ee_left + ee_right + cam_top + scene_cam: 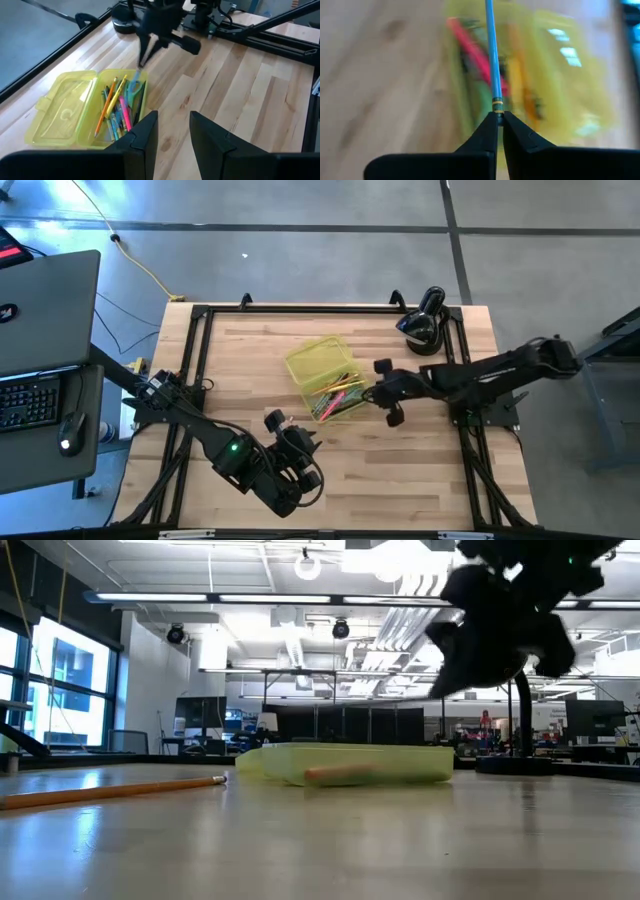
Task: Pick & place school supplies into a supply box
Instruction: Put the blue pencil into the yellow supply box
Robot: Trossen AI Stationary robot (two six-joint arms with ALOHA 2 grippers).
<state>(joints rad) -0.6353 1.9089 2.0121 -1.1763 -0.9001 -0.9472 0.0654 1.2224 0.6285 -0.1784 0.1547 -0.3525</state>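
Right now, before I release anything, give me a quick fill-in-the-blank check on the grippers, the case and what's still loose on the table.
1. The right gripper is shut on a thin ____ pencil.
2. The supply box lies with its lid ____.
3. The left gripper holds nothing; its fingers stand ____.
4. In the low view, one ____ pencil lies on the table outside the box.

Missing words: blue; open; open; orange
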